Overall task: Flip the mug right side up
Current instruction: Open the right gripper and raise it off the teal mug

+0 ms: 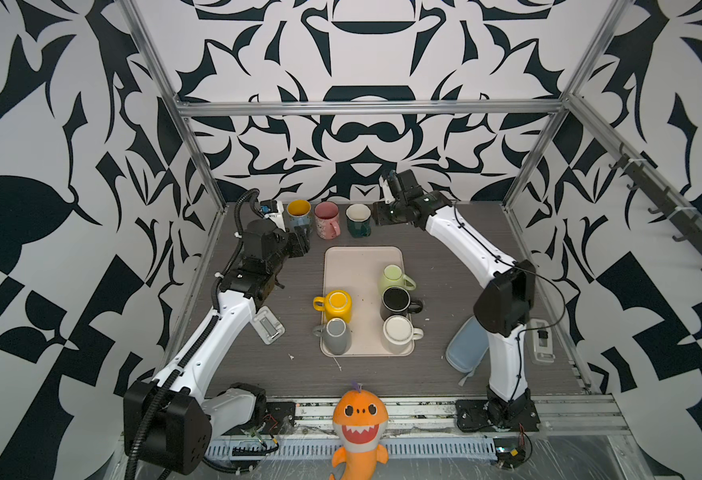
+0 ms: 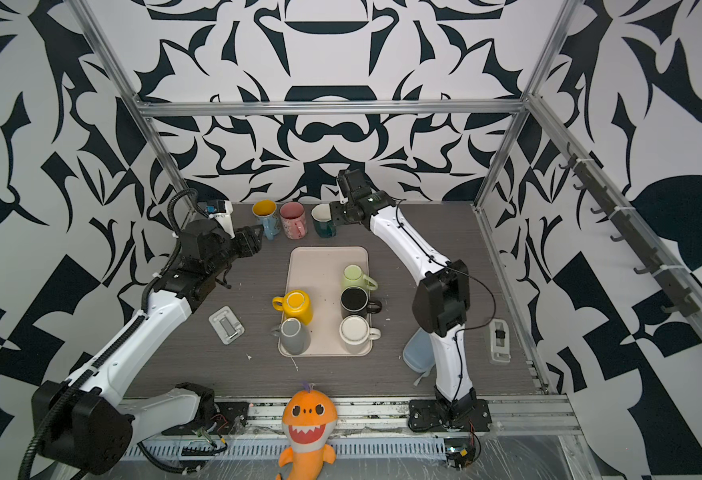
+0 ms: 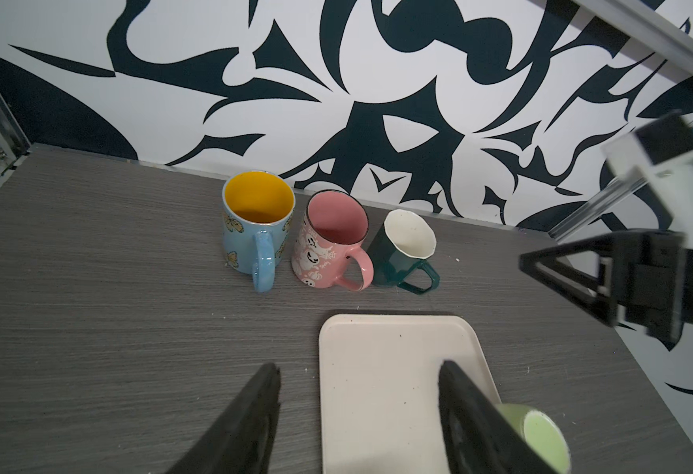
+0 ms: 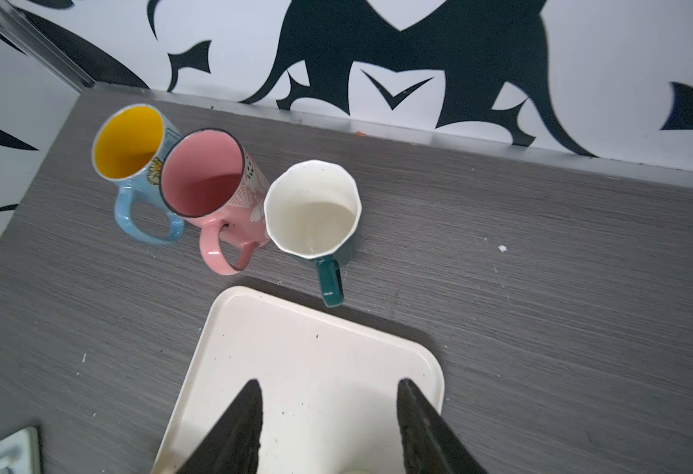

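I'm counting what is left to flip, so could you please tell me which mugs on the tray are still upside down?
All five on the tray: light green mug, black mug, white mug, yellow mug, grey mug. Each shows its base.

light blue pouch [image 1: 465, 345] half behind right arm

A: Where's the left black parallel gripper [image 3: 357, 418]?
B: Raised at the back left, its white arm bent, jaws apart and empty.
A: And the right black parallel gripper [image 4: 328, 427]?
B: Raised at the back, jaws parted, holding nothing.
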`<state>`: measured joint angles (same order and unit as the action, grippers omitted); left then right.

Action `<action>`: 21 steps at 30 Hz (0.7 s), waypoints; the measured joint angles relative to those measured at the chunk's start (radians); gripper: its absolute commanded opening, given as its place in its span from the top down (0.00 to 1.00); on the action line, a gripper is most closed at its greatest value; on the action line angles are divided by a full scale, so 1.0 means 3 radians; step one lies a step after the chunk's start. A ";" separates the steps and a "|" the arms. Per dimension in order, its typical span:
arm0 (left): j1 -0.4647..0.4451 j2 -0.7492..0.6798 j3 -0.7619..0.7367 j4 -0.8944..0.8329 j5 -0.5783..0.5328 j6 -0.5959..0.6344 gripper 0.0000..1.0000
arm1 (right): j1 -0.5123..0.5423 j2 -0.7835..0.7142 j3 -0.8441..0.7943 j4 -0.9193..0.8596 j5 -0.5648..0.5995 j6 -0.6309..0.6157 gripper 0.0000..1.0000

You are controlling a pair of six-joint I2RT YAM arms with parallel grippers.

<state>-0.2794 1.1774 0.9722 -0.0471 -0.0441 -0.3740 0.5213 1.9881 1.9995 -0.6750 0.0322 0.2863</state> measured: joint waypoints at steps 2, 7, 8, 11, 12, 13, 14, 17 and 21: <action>0.0000 0.0000 0.0001 -0.0010 -0.0004 -0.0018 0.36 | 0.0000 -0.0303 -0.0338 0.0001 0.0033 0.0046 0.47; 0.0000 0.0000 0.0015 -0.0065 -0.0005 -0.0076 0.36 | 0.0000 -0.1100 -0.1256 -0.0022 0.0094 0.0294 0.47; -0.0001 0.0000 0.0018 -0.0081 -0.0005 -0.0089 0.37 | -0.0001 -0.1292 -0.1456 -0.0025 0.0108 0.0398 0.48; 0.0000 0.0000 0.0018 -0.0103 -0.0004 -0.0141 0.37 | -0.0036 -0.1854 -0.1975 -0.0015 0.0086 0.0783 0.48; -0.0001 0.0000 0.0018 -0.0109 -0.0004 -0.0160 0.37 | -0.0056 -0.2029 -0.2121 -0.0009 0.0050 0.0941 0.48; 0.0000 0.0000 0.0018 -0.0109 -0.0004 -0.0178 0.37 | -0.0079 -0.2174 -0.2241 0.0004 0.0008 0.1091 0.48; -0.0001 0.0000 0.0018 -0.0109 -0.0004 -0.0193 0.37 | -0.0112 -0.2302 -0.2347 0.0011 -0.0050 0.1259 0.48; -0.0001 -0.0001 0.0018 -0.0108 -0.0005 -0.0247 0.37 | -0.0223 -0.2502 -0.2599 0.0078 -0.0230 0.1765 0.51; 0.0000 -0.0001 0.0017 -0.0109 -0.0009 -0.0289 0.37 | -0.0388 -0.2509 -0.2986 0.0263 -0.0515 0.2412 0.58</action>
<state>-0.2794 1.1770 0.9771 -0.0799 -0.0467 -0.4606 0.4049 1.2354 1.1038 -0.5961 -0.1223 1.0100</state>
